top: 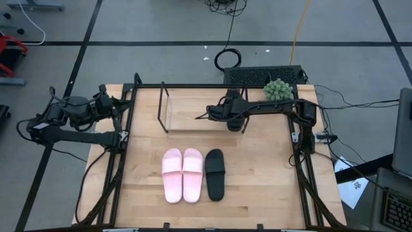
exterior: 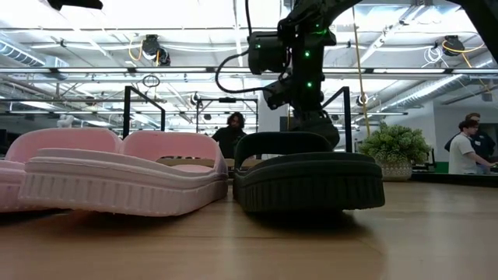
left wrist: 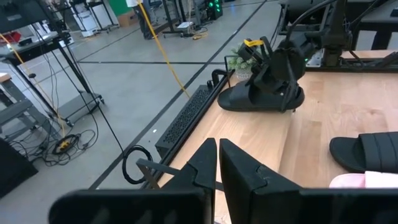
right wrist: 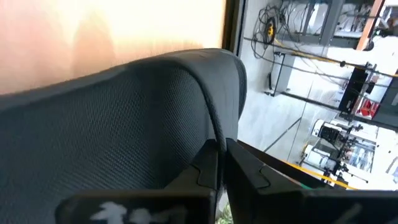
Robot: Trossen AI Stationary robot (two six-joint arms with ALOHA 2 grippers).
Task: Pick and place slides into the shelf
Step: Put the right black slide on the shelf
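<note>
Right gripper [top: 226, 118] clamped on black slide's [left wrist: 261, 94] strap over shelf [top: 168, 113]; left gripper [left wrist: 217, 163] clenched, empty.

— Where's the right arm?
— Stretched leftward across the far half of the tabletop, its right gripper [top: 233, 122] pointing down, fingers [right wrist: 211, 168] pressed together.
— And the left?
— Folded at the left edge, left gripper [left wrist: 217, 155] closed, idle.
</note>
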